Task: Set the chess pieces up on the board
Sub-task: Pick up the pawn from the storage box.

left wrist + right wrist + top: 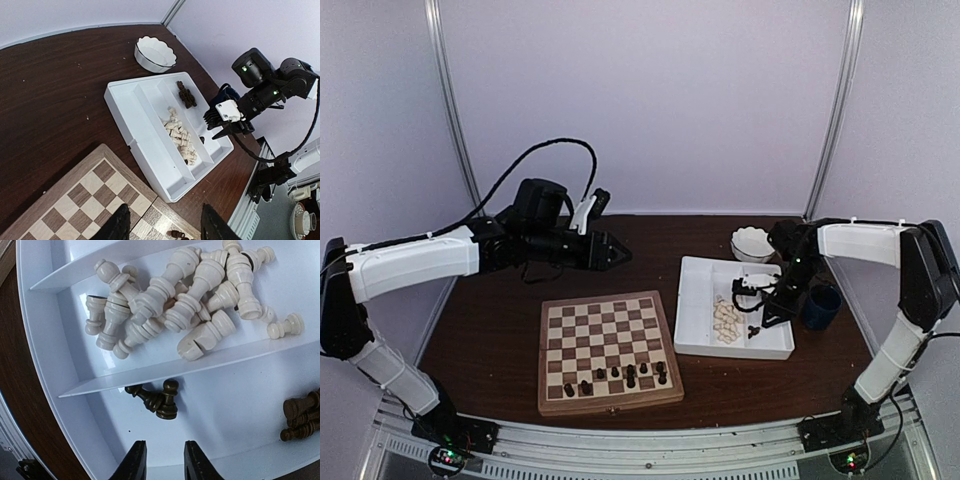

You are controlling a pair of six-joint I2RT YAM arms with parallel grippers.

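1. Chess pieces [620, 375], all dark, stand on the near rows of the board [605, 325]. A dark cluster [161, 399] lies tangled in the tray [225, 410], across a divider [150, 371] from the cream pile [190, 305].
2. Right tool [164, 452] hovers just above that cluster, jaws slightly apart and empty. Left tool [165, 222] hangs open and empty beyond the board.
3. Recommended: centre over one piece only, close on its stem clear of neighbour and divider, and lift straight.

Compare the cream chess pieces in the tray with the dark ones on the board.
The cream pieces are pale, the dark pieces deep brown. The cream pieces lie heaped on their sides in the tray's middle compartment; the dark pieces stand apart on the board's near rows. Both are small turned figures.
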